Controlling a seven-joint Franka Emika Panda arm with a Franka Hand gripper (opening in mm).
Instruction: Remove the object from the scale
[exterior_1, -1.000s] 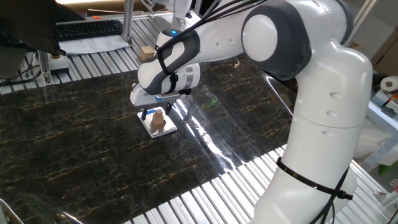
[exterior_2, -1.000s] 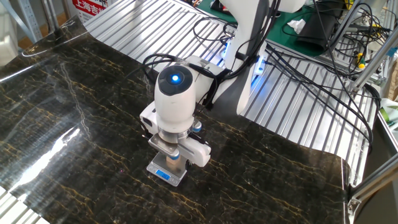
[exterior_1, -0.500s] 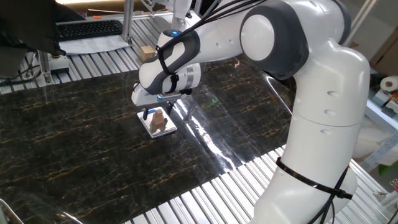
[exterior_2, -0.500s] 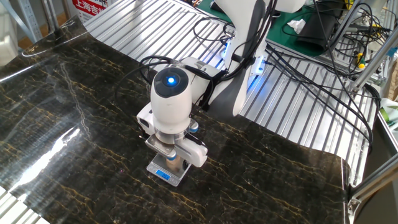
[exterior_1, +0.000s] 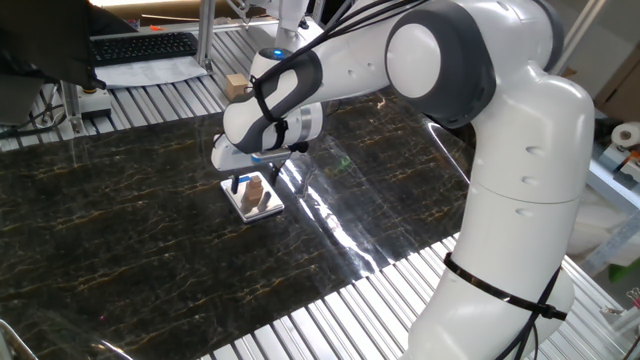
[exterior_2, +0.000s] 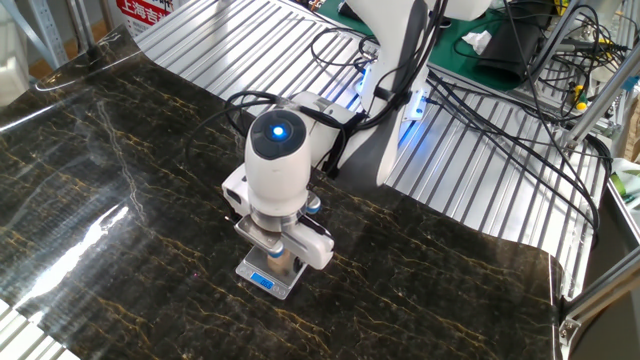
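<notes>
The scale (exterior_1: 258, 203) is a small silvery-white square on the dark marble tabletop; its blue display strip shows in the other fixed view (exterior_2: 262, 282). The object (exterior_1: 254, 189), a tiny tan-brown block, stands on its platform. My gripper (exterior_1: 253, 182) hangs straight down over the scale, its fingers low on either side of the block. A gap shows between the left finger (exterior_1: 235, 183) and the block, so the jaws look open. In the other fixed view the gripper (exterior_2: 276, 258) hides the block.
A larger light-tan cube (exterior_1: 236, 85) sits on the slatted metal surface behind the marble. A keyboard (exterior_1: 140, 46) lies at the back left. Cables (exterior_2: 470, 130) run over the slatted surface beside the arm's base.
The gripper has shifted only slightly over the scale. The block and scale stay in place.
</notes>
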